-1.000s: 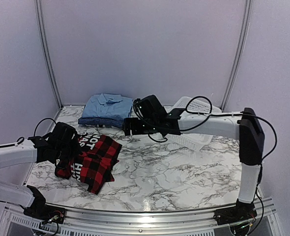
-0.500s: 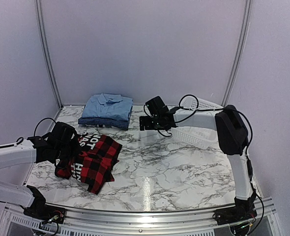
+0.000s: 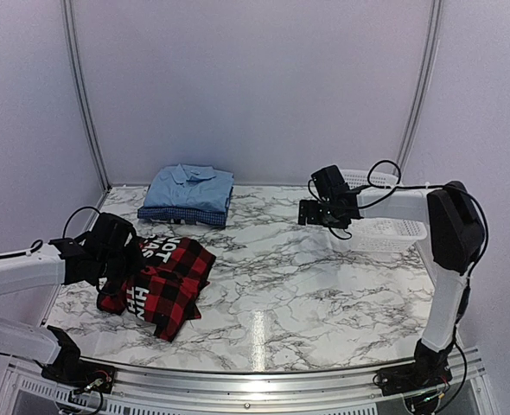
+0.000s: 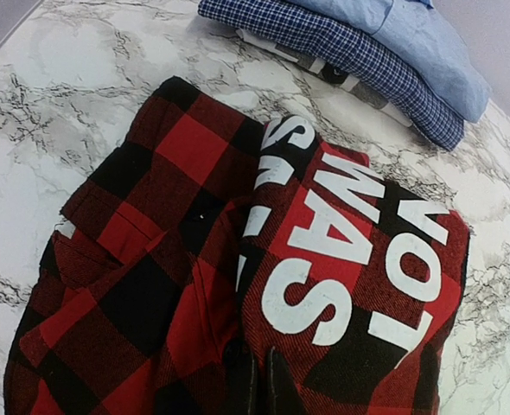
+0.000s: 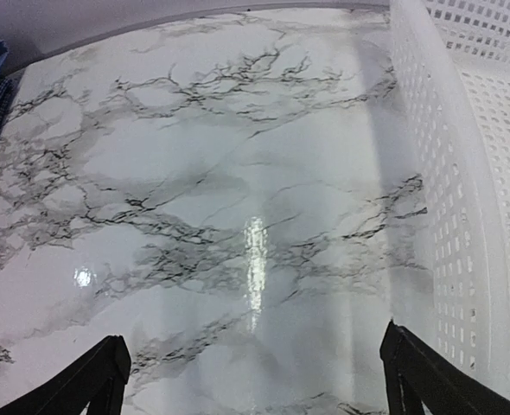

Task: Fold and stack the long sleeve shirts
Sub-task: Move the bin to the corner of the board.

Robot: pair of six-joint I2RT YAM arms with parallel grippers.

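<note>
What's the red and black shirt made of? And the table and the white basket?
The red-and-black shirt looks like soft woven cloth, maybe flannel: it creases and folds. The table looks like shiny marble, grey-veined with glare, though it could be a print. The white basket looks like stiff plastic, with rows of small holes.
</note>
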